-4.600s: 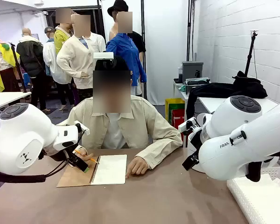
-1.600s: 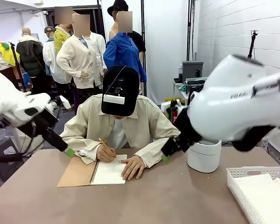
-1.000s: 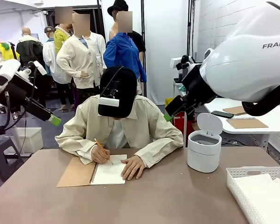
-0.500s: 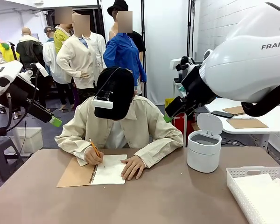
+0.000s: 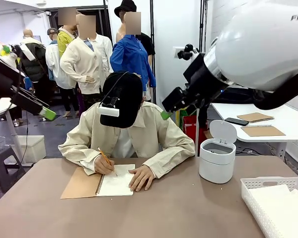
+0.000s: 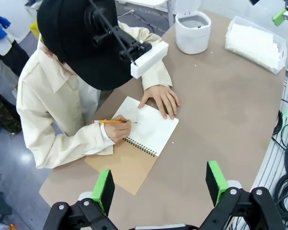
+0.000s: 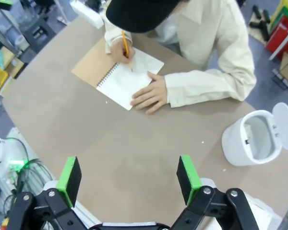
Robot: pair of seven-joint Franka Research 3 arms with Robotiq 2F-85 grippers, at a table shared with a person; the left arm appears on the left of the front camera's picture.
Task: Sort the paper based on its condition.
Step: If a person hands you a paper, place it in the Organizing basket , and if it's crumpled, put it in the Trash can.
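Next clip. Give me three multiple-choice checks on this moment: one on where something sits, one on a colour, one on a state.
1. Where is the basket?
A. at the table's near corner on the robot's right
B. at the table's middle
C. on the floor

2. What colour is the pencil?
A. blue
B. orange
C. black

3. How is the bin's lid?
A. shut
B. lying flat on the table
C. flipped up, open

Answers:
1 A: the front view shows it at the near right corner.
2 B: the left wrist view shows an orange shaft.
3 C: the lid stands upright behind the bin's open mouth.
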